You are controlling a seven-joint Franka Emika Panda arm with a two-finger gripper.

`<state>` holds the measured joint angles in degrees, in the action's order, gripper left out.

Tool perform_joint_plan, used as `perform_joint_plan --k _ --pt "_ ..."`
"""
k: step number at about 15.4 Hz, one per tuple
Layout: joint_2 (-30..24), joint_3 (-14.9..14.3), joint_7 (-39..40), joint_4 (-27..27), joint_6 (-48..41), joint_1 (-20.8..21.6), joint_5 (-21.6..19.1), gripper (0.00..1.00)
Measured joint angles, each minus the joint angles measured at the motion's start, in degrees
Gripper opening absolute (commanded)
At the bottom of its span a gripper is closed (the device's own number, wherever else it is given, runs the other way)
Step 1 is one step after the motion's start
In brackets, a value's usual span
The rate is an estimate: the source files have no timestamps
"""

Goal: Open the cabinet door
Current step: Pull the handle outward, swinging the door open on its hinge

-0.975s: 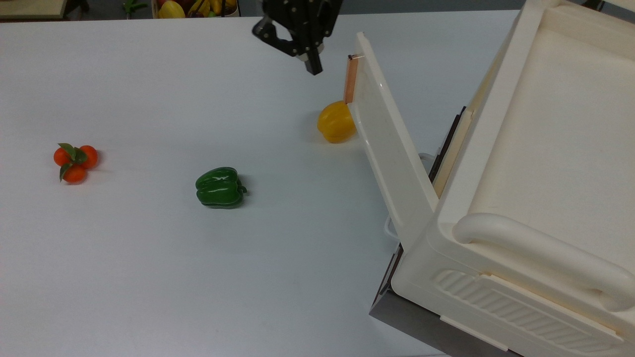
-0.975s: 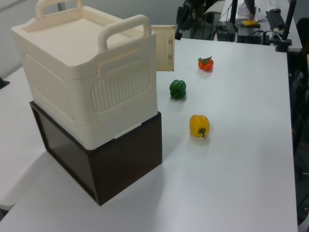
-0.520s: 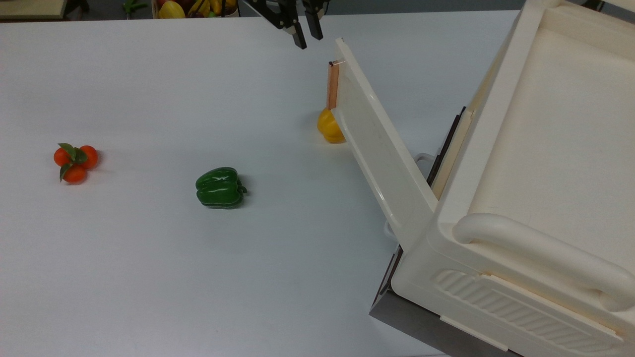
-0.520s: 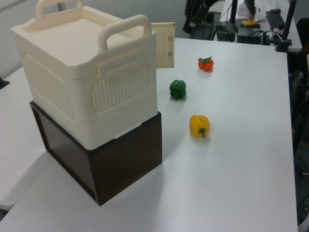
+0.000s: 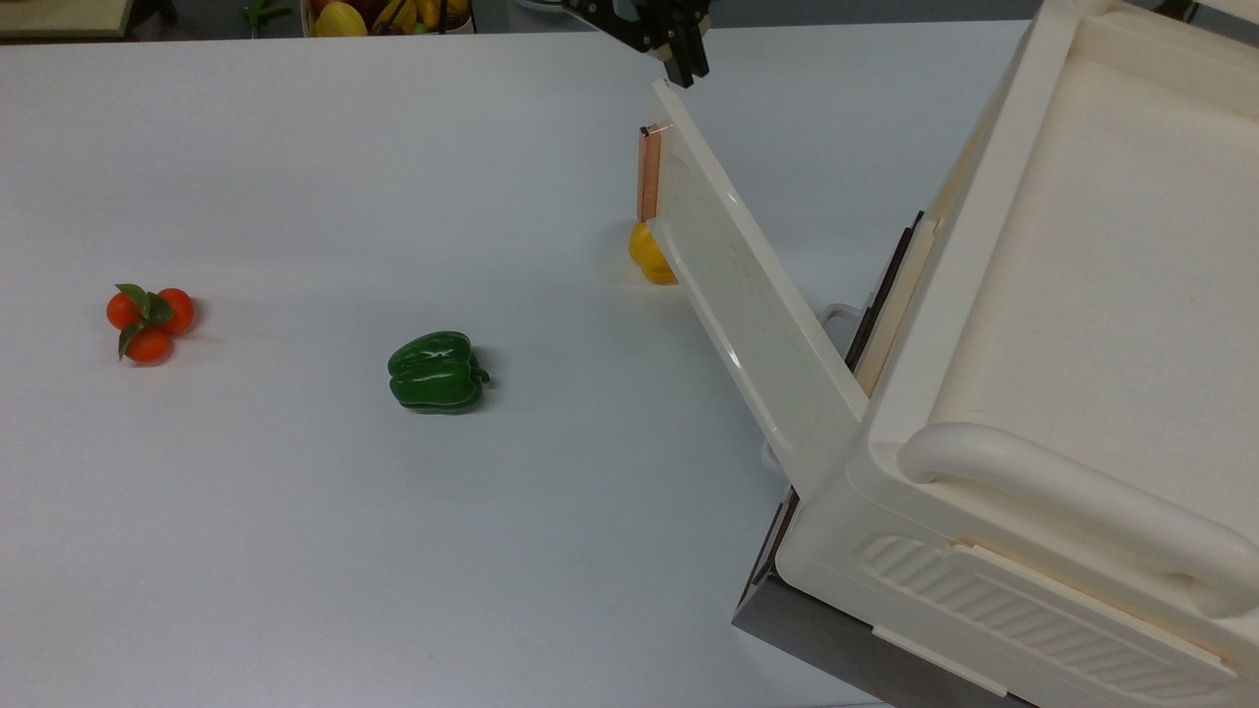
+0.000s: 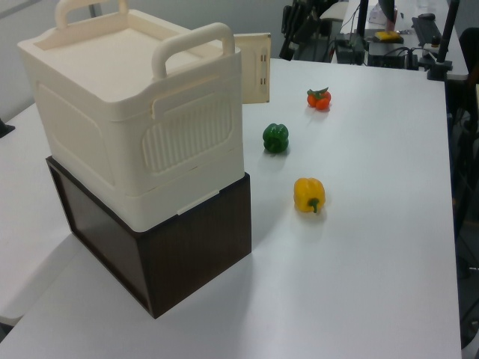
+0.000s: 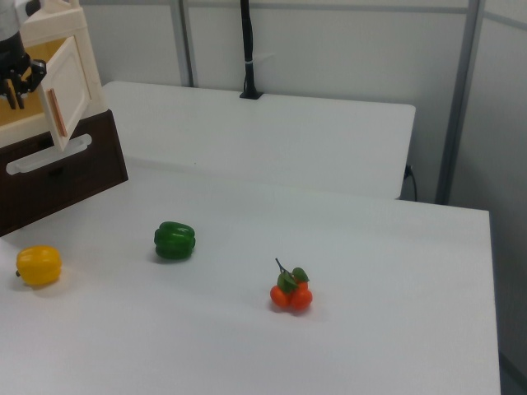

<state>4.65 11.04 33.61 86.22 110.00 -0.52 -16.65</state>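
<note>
My tool (image 5: 686, 67) sits at the top centre of the top view, just above the free end of the cabinet door (image 5: 748, 295), apart from it. Its two dark fingers hang close together with nothing between them.

The cabinet door stands swung out from the cabinet (image 5: 1062, 324), which fills the right side of the top view; the door runs diagonally from the cabinet's lower-left corner up toward the top centre, with its copper strip handle (image 5: 647, 175) at the far end. In the right view the door (image 7: 70, 86) is at the upper left, above the dark base (image 7: 58, 177).

On the white desk (image 5: 295, 541), a yellow pepper (image 5: 649, 256) lies partly hidden behind the door's end in the top view. A green pepper (image 5: 436, 372) lies left of centre, and a cluster of small oranges (image 5: 149, 320) lies at the far left.
</note>
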Motion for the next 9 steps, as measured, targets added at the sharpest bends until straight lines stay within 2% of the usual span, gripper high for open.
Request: perform_joint_plan --k 3,9 --pt "0.78 0.79 -1.13 0.38 4.42 0.01 0.00 0.07" --pt "1.75 0.21 -1.27 1.03 10.26 -0.90 0.06 0.07"
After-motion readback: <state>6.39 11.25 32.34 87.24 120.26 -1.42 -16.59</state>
